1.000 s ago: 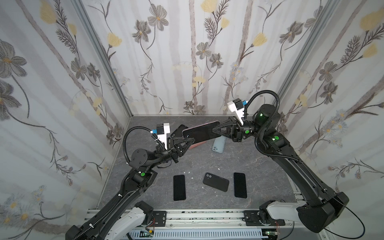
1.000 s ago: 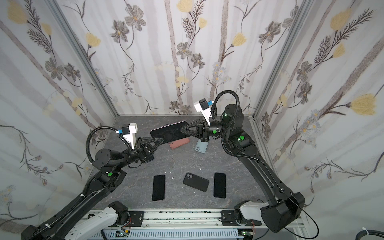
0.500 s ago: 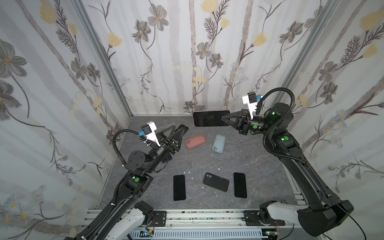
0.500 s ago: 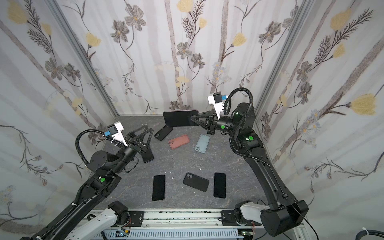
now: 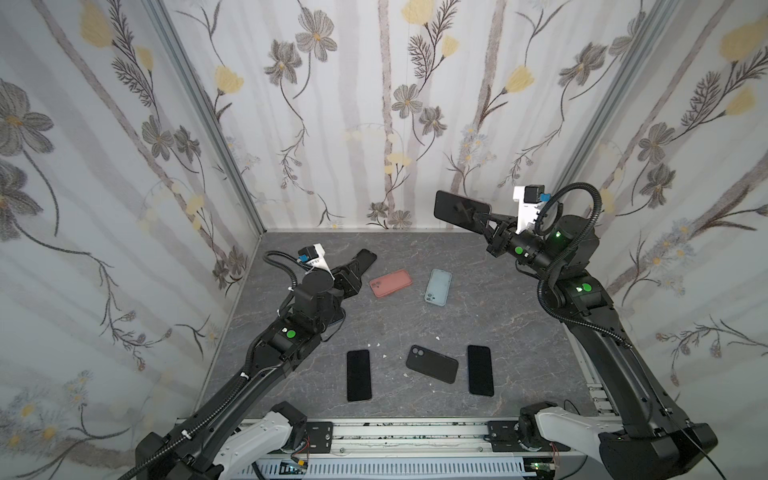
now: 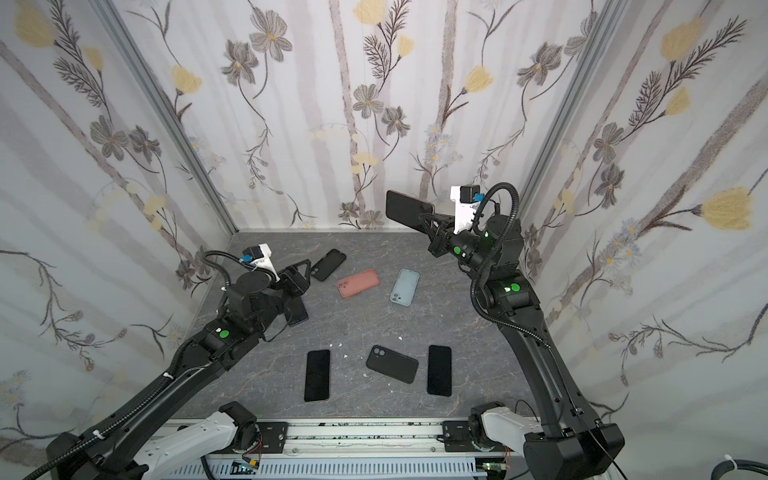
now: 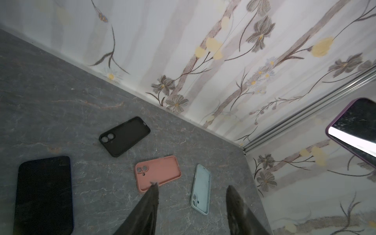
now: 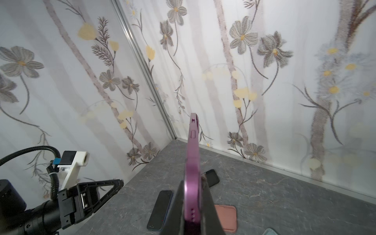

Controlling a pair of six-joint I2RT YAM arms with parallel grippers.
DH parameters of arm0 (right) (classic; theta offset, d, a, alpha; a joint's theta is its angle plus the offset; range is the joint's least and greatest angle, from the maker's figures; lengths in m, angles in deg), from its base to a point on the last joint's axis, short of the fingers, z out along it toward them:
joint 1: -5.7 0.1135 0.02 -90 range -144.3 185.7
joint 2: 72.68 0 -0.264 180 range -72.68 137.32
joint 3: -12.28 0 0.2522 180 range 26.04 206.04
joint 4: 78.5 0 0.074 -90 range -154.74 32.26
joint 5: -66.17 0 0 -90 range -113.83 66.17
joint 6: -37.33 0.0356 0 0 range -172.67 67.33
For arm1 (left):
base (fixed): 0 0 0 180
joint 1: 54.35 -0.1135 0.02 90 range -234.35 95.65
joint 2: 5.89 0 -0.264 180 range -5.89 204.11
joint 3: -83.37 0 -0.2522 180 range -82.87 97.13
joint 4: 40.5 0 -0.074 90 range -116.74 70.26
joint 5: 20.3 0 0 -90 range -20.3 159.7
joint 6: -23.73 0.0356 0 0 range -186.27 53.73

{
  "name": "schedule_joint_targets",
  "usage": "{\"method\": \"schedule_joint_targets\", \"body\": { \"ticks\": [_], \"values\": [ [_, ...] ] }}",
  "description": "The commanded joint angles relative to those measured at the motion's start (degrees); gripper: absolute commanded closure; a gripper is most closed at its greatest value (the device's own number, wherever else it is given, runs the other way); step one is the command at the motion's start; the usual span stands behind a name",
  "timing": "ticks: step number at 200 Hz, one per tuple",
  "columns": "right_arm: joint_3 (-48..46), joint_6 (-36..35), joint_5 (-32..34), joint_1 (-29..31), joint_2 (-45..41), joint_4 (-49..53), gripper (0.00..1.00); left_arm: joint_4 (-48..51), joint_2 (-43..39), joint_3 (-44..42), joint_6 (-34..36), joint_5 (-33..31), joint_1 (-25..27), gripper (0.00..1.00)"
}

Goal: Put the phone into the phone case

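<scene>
A: Phone (image 5: 446,205) where?
B: Up by the back wall (image 5: 374,124), pinched edge-on in the right gripper (image 8: 192,181), purple case (image 8: 192,158) on. Likely held clear to check fit.
A: Left gripper (image 7: 192,186)?
B: Half-spread, empty, well above the loose cases (image 7: 157,173).

The table (image 5: 498,316) is dark grey with pale marble veins. Beside the salmon-pink case (image 5: 390,283) lie a light blue case (image 5: 439,286) and a black case (image 6: 328,264). The raised phone (image 5: 461,210) has a purple rim. White walls (image 5: 353,104) carry grey and yellow flowers.

A robot test booth: floral-papered panels (image 5: 374,104) on aluminium posts (image 5: 210,120) enclose a grey marbled desk (image 5: 498,324) with a mounting rail (image 5: 407,434) along its near edge.
</scene>
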Motion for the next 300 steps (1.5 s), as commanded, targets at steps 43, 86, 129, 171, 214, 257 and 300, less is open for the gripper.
{"method": "schedule_joint_targets", "body": {
  "ticks": [43,86,129,171,214,257,300],
  "values": [
    [-6.9,0.4,2.8,-7.5,-4.0,-2.7,1.0,7.0,12.1,8.3,-1.3,-8.5,10.0,0.52],
    [-12.1,5.7,-3.8,-16.1,-3.6,-5.2,1.0,10.2,23.1,15.1,-3.8,-9.7,15.3,0.54],
    [-18.7,5.2,-1.9,-18.4,-5.0,-9.6,1.0,15.8,35.8,21.4,-10.7,-8.0,17.5,0.39],
    [-17.2,-1.8,3.3,-13.6,-4.3,-6.8,1.0,11.6,46.5,26.3,-16.9,-3.4,20.9,0.28],
    [-17.4,-1.8,3.5,-12.3,-6.0,-6.5,1.0,14.5,57.0,35.5,-27.4,-0.2,22.9,0.14],
    [-17.4,-1.9,4.6,-12.2,-8.4,-4.2,1.0,11.5,59.7,35.8,-33.5,-0.3,23.6,0.12],
    [-18.2,-3.1,6.6,-12.3,-9.4,-4.3,1.0,15.8,63.5,39.5,-36.2,0.7,21.5,0.11]
  ]
}}
